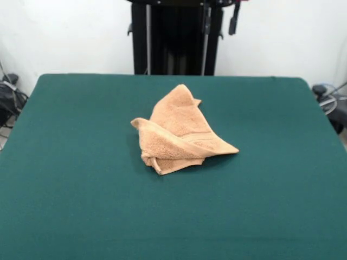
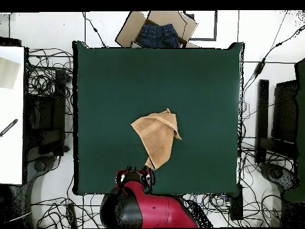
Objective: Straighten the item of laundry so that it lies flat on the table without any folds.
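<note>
Item 1: towel (image 1: 181,132), light orange-tan terry. We log it crumpled near the centre of the table (image 1: 70,162), folded over itself into a rough triangle, one corner pointing toward 12 o'clock in the front view and another toward 3 o'clock. A woven band shows on the upper fold.

Item 2: table, dark green cloth cover, far larger than the towel.

Item 3: robot arm (image 2: 149,209), red and black. In the overhead view we place it at 6 o'clock, over the table's near edge, just clear of the towel's lowest corner. Its gripper (image 2: 137,176) is seen from above; the claw is spread.

Item 4: cardboard box (image 2: 158,27) holding blue denim, at 12 o'clock beyond the table in the overhead view.
</note>
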### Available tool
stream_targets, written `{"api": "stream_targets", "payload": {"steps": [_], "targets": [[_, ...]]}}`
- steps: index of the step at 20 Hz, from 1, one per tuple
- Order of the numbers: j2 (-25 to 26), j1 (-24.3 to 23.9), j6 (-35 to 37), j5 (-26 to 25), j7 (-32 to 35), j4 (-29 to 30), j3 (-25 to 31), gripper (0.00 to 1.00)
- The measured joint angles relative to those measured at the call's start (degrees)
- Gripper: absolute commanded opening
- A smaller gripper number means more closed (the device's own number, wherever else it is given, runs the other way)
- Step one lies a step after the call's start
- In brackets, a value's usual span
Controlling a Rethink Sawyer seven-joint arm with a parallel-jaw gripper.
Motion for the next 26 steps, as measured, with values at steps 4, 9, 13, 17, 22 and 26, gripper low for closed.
{"api": "stream_targets", "payload": {"steps": [4,9,13,17,22,26], "targets": [[2.6,0.0,-3.5,-1.6,0.0,0.0,0.0,1.00],[5.3,0.1,-6.5,-2.4,0.0,0.0,0.0,1.00],[7.3,0.0,-7.6,-2.4,0.0,-0.1,0.0,1.00],[9.4,0.0,-8.0,-2.4,0.0,-0.2,0.0,1.00],[11.6,0.0,-8.1,-2.5,0.0,-0.7,0.0,1.00],[13.7,0.0,-8.8,-3.3,0.0,-1.3,0.0,1.00]]}}
